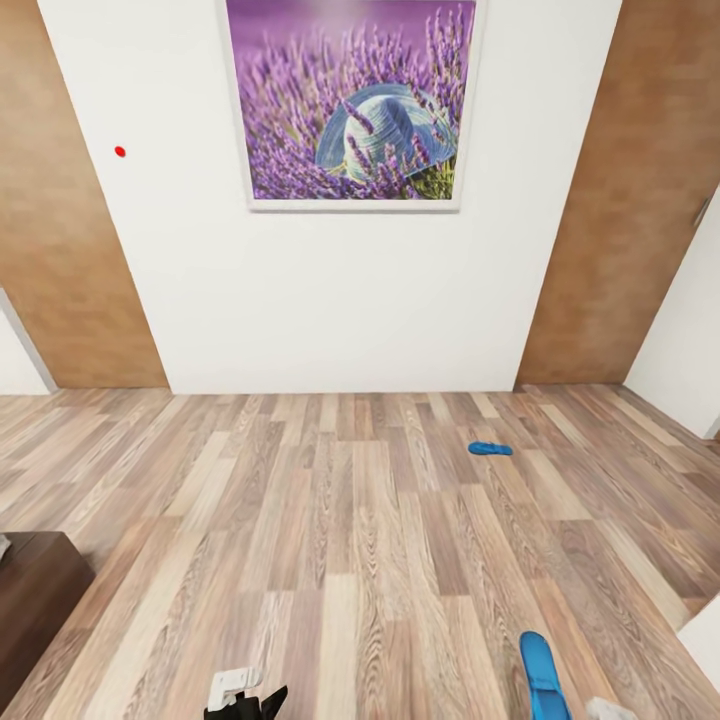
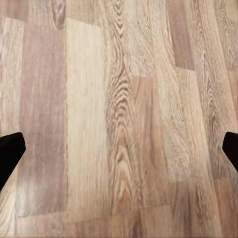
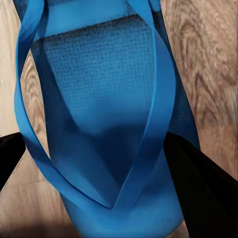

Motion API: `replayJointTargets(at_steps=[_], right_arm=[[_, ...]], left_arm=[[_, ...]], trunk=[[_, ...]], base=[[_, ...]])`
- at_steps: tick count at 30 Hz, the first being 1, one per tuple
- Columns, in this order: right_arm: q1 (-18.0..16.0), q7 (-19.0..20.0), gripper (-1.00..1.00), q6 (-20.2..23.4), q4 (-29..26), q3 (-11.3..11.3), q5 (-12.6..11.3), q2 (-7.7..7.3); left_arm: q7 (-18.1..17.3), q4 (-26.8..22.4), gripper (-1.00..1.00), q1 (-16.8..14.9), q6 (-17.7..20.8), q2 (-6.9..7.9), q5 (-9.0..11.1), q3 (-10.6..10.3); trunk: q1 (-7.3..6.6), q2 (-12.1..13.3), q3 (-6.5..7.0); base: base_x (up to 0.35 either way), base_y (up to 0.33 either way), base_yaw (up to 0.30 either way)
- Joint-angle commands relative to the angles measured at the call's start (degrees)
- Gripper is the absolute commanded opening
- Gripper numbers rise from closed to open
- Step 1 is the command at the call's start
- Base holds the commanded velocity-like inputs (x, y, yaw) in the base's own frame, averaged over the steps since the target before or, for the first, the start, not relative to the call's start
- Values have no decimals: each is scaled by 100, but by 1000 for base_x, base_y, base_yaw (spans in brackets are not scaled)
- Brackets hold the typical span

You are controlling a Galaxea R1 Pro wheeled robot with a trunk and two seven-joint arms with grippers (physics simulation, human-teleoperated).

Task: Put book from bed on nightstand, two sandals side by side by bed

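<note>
Right gripper: pretty much clamped on the near sandal, dark fingers seen on both sides of the sole, thong straps running between them.
Left gripper: spread wide over bare floor, nothing held.
Near sandal axis: pointed away toward the wall.
Far sandal: flat on the floor, crosswise, well apart, on the right arm's side.
Materials: textured foam sole, thin smooth straps, wood-grain planks.
Bed, book: not spotted.
</note>
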Motion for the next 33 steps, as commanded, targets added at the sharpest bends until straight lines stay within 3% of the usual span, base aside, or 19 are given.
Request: replayJointTargets(at_steps=[1, 7, 11, 14, 21, 33], right_arm=[[-2, 24, -100, 37, -12, -58, 47, 15], [-2, 278, -100, 28, 2, -55, 140, 58], [-2, 1507, -100, 19, 23, -55, 167, 51], [-2, 1885, -100, -35, 34, -58, 153, 56], [7, 1283, -100, -102, 41, -72, 132, 57], [7, 1196, -100, -105, 41, -78, 121, 58]], left_arm=[[-35, 4, 100, -4, 9, -3, 29, 21], [-41, 4, 100, -4, 4, -4, 29, 20], [-44, 4, 100, -4, 10, -4, 29, 15], [-44, 4, 100, -4, 12, -4, 29, 14], [-44, 4, 100, -4, 10, -4, 37, 19], [-44, 4, 100, -4, 12, -4, 38, 18]], trunk=[[2, -2, -5], [2, -2, -5], [2, -2, -5], [2, -2, -5], [2, -2, -5], [2, -2, -5]], base=[[318, -85, 0], [318, -66, 0], [318, -10, 0], [318, -2, 0], [320, 0, 0], [328, 0, 0]])
